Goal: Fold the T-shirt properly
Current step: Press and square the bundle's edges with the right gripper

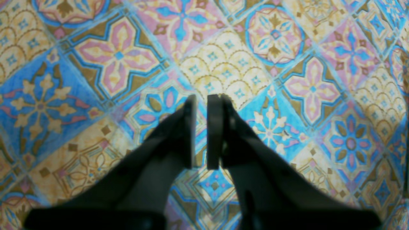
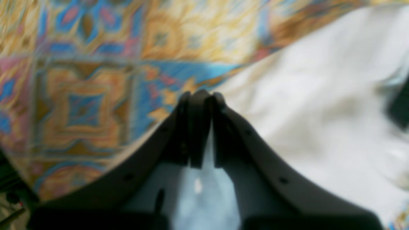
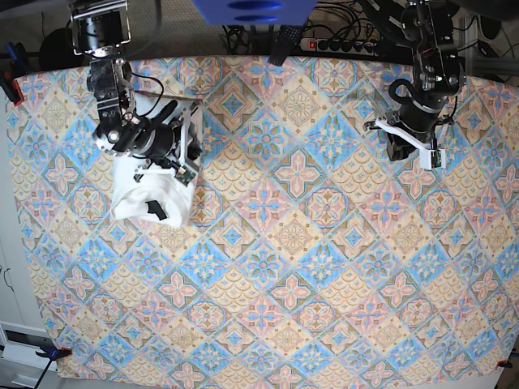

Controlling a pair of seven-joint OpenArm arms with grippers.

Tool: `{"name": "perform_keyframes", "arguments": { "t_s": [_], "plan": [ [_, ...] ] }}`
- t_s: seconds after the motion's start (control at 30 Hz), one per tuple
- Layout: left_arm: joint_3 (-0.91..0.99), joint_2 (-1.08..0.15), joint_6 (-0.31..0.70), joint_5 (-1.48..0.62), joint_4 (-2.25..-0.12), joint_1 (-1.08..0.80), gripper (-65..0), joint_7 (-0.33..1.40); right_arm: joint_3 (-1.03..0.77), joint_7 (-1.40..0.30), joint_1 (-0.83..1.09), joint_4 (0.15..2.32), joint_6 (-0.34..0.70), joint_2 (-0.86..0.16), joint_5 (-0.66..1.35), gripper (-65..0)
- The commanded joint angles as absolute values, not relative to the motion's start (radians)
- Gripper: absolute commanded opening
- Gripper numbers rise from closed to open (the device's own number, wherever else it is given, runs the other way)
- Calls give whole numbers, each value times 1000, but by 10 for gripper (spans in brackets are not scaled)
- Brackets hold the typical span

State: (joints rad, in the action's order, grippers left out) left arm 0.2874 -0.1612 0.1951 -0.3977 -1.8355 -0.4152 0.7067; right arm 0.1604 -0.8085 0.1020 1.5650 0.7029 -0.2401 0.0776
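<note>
Table covering (image 3: pixel 308 267): a large cloth patterned with diamond tiles in blue, pink and yellow is filling almost the whole base view, from left edge to right edge.

T-shirt (image 3: pixel 154 198): a white bundle, folded small, is lying at the upper left of the base view on the patterned cloth. A small black mark is showing on its lower front. In the right wrist view the white fabric (image 2: pixel 319 105) is taking up the right half of the frame, blurred, with a dark patch at the right edge.

Right arm: it is reaching down from the upper left corner of the base view and is partly covering the top of the white bundle.

Left arm: it is hanging at the upper right of the base view, well apart from the T-shirt, over bare patterned cloth.

Right gripper (image 2: pixel 199 95): its dark jaws are sitting pressed together at the tips, in the centre of the right wrist view, at the border between the cloth and the white fabric. Whether any fabric is pinched between them cannot be told; the view is blurred.

Left gripper (image 1: pixel 206 97): its two dark fingers are standing nearly together with only a thin slit between them, holding nothing, over the tiled pattern in the centre of the left wrist view.

Cables and power strip (image 3: pixel 340 44): lying at the lower left corner of the base view, beside the patterned cloth.
</note>
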Motion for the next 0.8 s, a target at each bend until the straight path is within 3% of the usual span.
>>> {"name": "perform_keyframes", "arguments": {
  "t_s": [0.0,0.43,0.77],
  "plan": [
    [291,-168,199,-404,-1853,-410,-601,687,143,-805,93,1561,698,-257,74,-608],
    [291,-168,199,-404,-1853,-412,-601,687,150,-799,-94,1376,698,-251,74,-608],
    [291,-168,199,-404,-1853,-409,-601,687,234,-792,-104,1342,698,-223,74,-608]
  ]
}}
